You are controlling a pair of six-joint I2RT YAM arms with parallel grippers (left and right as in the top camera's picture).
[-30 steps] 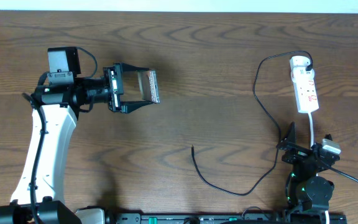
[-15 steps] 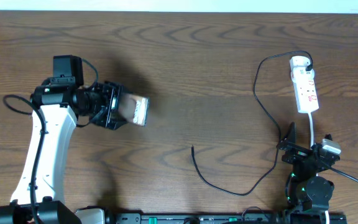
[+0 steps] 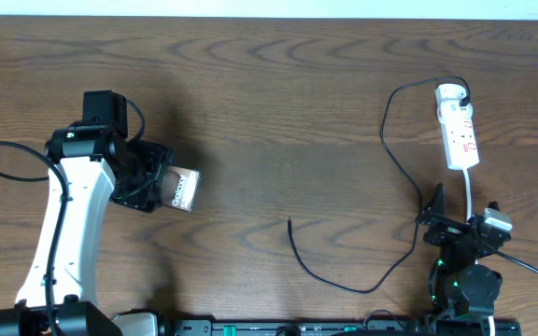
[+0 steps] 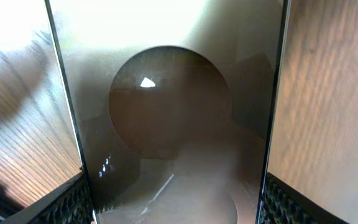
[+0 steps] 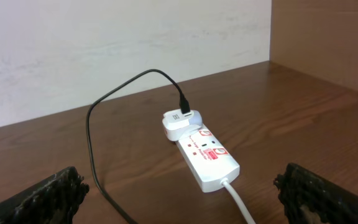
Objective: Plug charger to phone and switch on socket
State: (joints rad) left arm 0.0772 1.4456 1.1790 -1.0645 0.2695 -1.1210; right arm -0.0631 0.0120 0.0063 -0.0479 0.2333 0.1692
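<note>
The phone (image 3: 182,190) is held off the table in my left gripper (image 3: 160,186), which is shut on its two long edges; white "Galaxy" text faces up. In the left wrist view the phone's glossy face (image 4: 173,93) fills the space between the black pads (image 4: 73,202). The charger cable (image 3: 388,149) runs from the white plug on the socket (image 3: 460,131) and loops down to its loose tip (image 3: 290,222) on the table. My right gripper (image 5: 185,199) stands open just short of the socket (image 5: 207,155), nothing between its fingers.
The socket's white lead (image 3: 472,191) runs down toward the right arm's base (image 3: 465,280). A pale wall (image 5: 104,43) rises behind the far table edge. The left arm's white link (image 3: 68,233) lies along the table's left side.
My left gripper has drawn back to the left and lower with the phone, turning so the phone's labelled face shows. The right arm, cable and socket have not moved.
</note>
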